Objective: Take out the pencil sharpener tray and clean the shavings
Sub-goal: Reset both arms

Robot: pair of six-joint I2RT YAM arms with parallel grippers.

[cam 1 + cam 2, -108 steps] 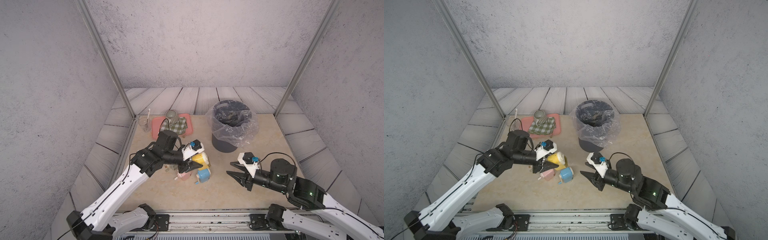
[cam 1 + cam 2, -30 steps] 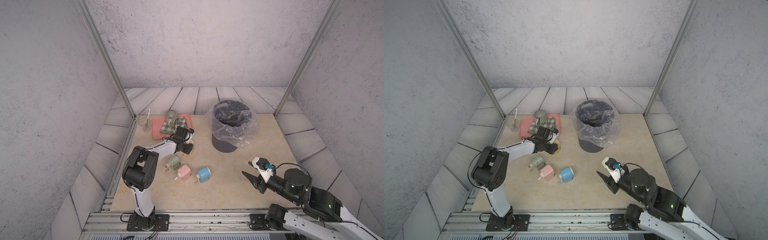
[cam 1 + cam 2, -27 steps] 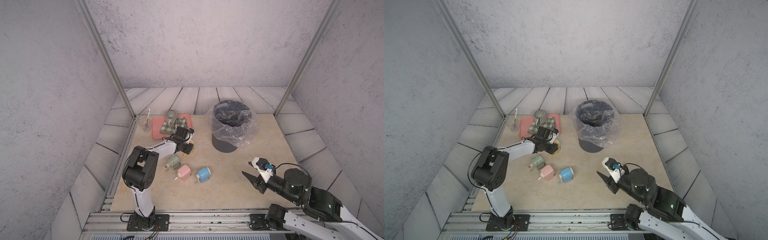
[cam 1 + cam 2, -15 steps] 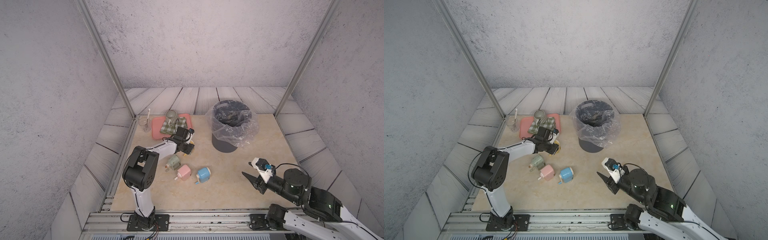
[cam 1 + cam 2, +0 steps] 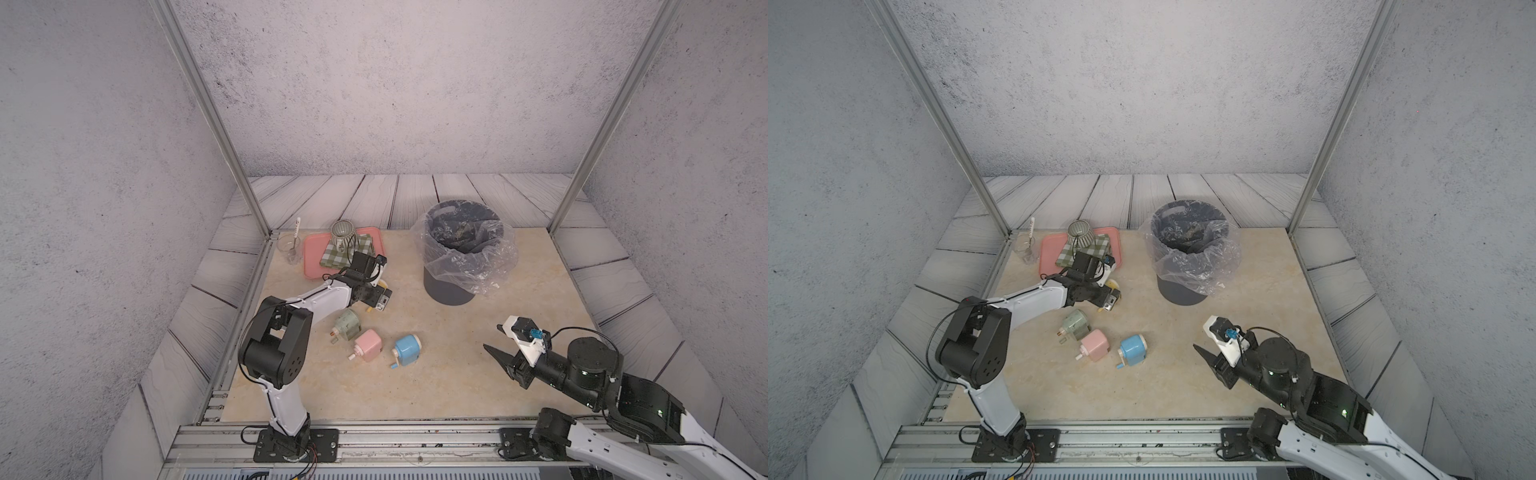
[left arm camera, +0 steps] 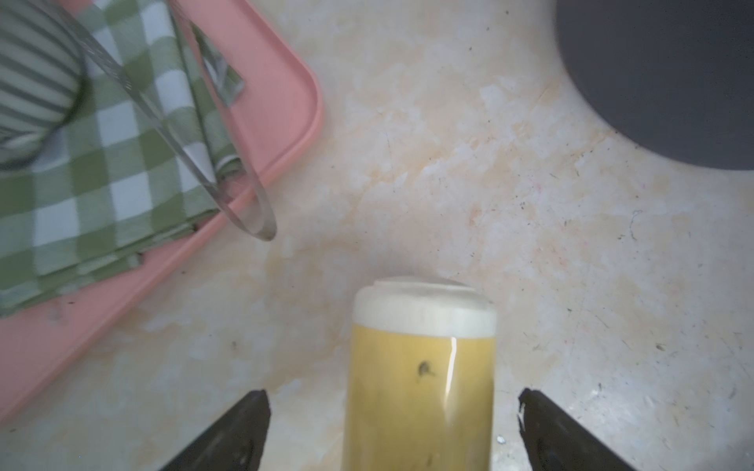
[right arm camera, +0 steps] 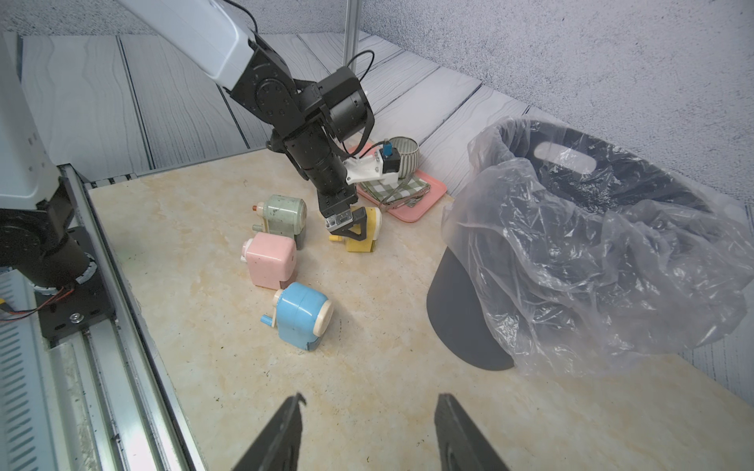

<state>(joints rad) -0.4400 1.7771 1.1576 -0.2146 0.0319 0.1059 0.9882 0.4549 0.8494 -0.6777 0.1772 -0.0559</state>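
Yellow pencil sharpener [image 6: 422, 367] stands on the bench [image 6: 449, 183] just beside the pink tray [image 6: 285, 102], between the spread fingers of the left tool [image 6: 391, 393]; the right tool [image 7: 369, 401] hangs with fingers apart, empty.

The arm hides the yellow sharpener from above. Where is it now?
In the right wrist view the yellow sharpener stands toward the robot's left, between the jaws of the open left gripper, next to the pink tray.
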